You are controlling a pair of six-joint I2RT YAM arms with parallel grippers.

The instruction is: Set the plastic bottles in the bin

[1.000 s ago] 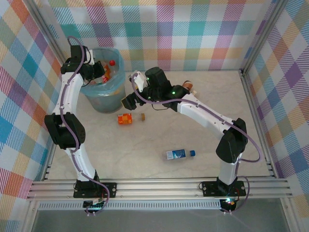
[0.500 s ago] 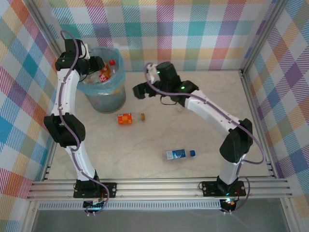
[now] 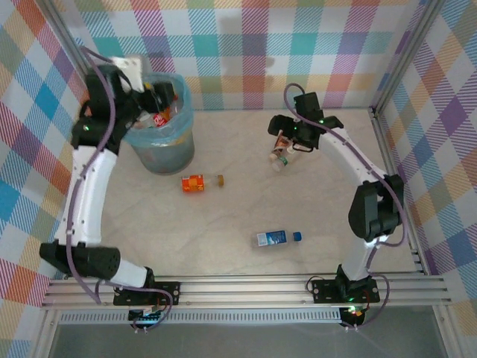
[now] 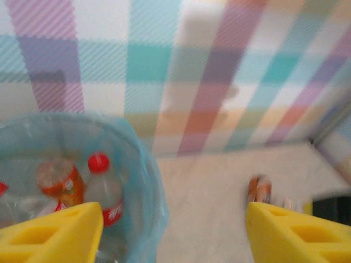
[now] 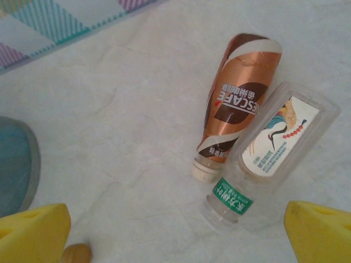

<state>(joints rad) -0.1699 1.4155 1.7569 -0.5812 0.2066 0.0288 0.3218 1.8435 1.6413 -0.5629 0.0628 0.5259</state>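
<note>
My right gripper (image 5: pixel 175 235) hangs, jaws wide apart, over a brown-labelled plastic coffee bottle (image 5: pixel 238 104) lying beside a clear green-labelled bottle (image 5: pixel 269 159), just right of the tabletop's middle. Probably light, slippery, crushable: I'd pinch mid-body.

The bin (image 3: pixel 160 149) stands just below the left jaws, at the far left of the tabletop (image 3: pixel 223 216), with several bottles (image 4: pixel 104 192) inside it. A pair of bottles (image 5: pixel 238 98) lies touching, side by side, under the open right jaws. A third bottle (image 3: pixel 195 183) lies between both sets of jaws, near the bin. A fourth bottle (image 3: pixel 277 238) lies well short of the right jaws.
</note>
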